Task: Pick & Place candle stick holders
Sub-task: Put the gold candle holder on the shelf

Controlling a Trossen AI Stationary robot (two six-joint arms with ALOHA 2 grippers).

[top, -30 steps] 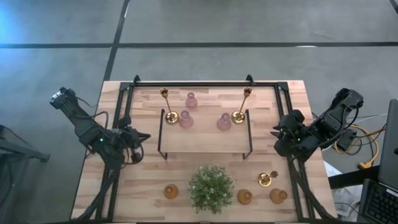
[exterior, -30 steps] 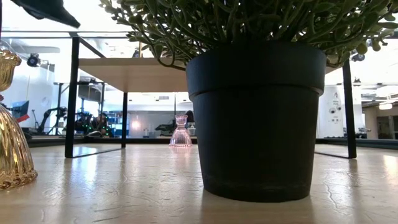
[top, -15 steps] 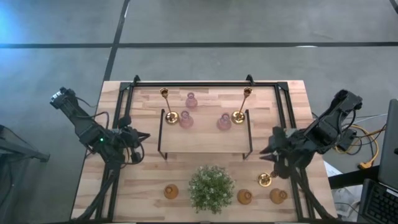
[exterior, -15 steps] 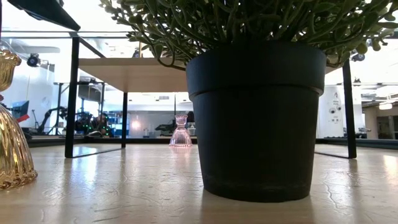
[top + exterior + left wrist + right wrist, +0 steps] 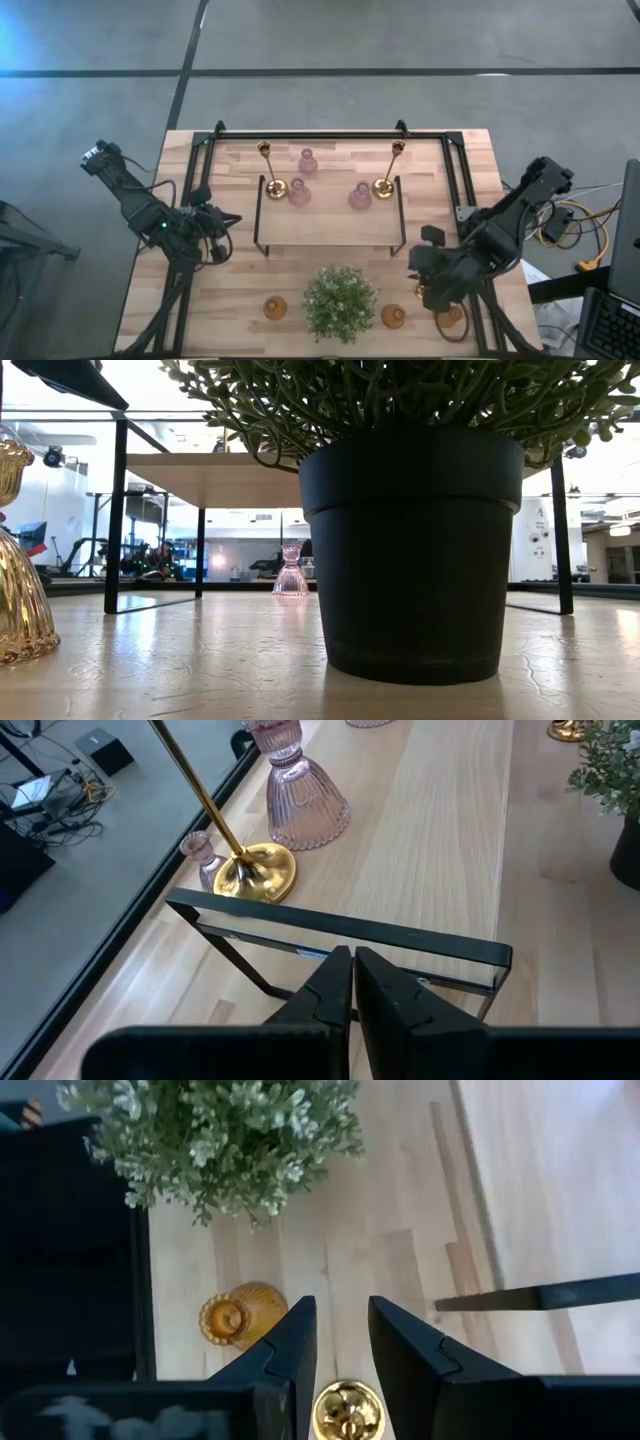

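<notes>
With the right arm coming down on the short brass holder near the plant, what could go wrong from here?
1. The right gripper has open fingers well above the short brass holder; an off-centre close could tip it.
2. An amber holder sits close to the brass one and might get nudged.
3. The plant is nearby, so a swing that way could brush it.

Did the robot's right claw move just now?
Yes. The right gripper swung in from the table's right edge toward the green plant, and now hangs over the small brass holder.
</notes>
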